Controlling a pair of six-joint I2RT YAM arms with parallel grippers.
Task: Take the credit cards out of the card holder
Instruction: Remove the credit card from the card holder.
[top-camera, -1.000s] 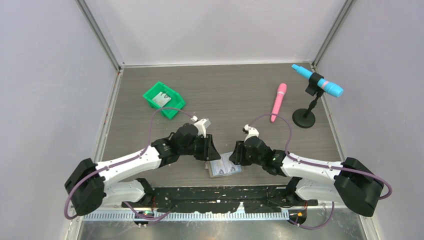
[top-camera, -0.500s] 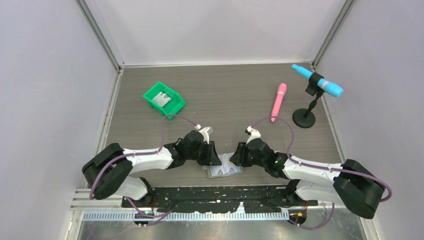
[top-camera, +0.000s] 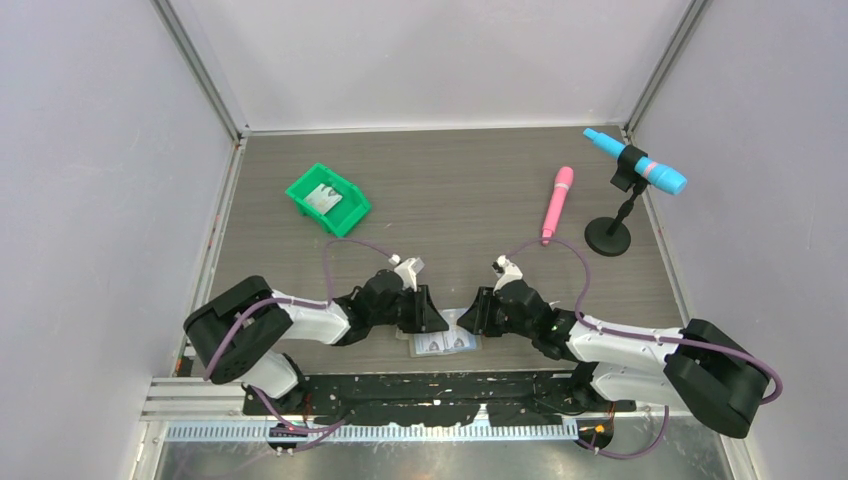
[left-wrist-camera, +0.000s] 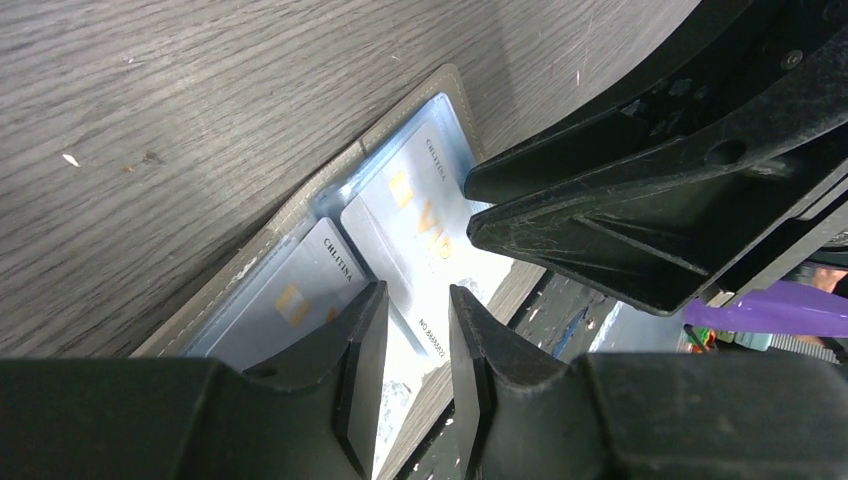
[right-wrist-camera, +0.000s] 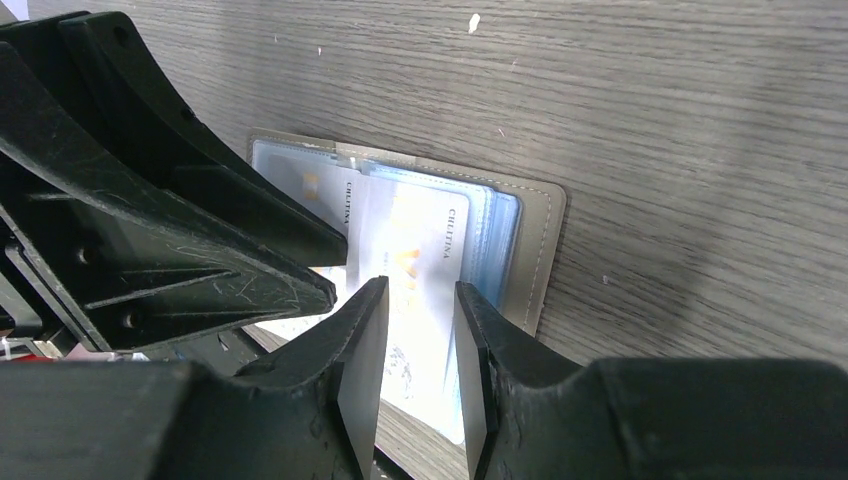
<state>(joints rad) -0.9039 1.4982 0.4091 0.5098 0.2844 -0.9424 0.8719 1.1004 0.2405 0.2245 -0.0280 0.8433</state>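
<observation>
Glossy rectangular credit cards (right-wrist-camera: 420, 250) inside stitched, open card holder (right-wrist-camera: 546, 240).

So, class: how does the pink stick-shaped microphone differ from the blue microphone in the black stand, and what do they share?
The pink stick-shaped microphone lies flat on the grey wooden table; the blue microphone is clipped in the black stand, raised and tilted. The pink microphone is plain pink; the blue microphone has a pink band. Both are long, slim and at the table's far right.
</observation>
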